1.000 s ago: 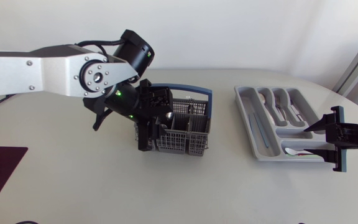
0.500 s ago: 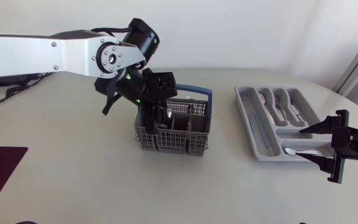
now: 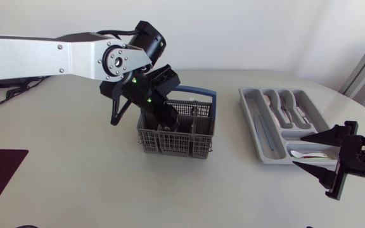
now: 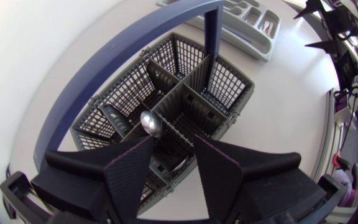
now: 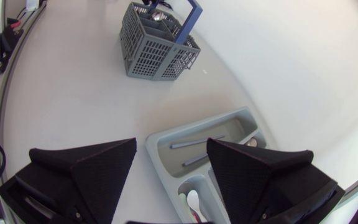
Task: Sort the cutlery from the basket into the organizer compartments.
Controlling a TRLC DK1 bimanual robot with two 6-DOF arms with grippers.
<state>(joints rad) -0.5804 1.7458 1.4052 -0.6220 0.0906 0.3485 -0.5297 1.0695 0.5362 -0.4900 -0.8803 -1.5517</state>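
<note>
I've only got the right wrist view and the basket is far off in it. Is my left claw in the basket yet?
Observer: No. The head view shows the left claw above the basket, over the half away from the organizer.
Operator: Is it holding anything?
Observer: No. The left wrist view shows it open, with nothing between its fingers.
Operator: Any cutlery close to it?
Observer: A spoon stands upright at a divider, just ahead of one finger.
</note>
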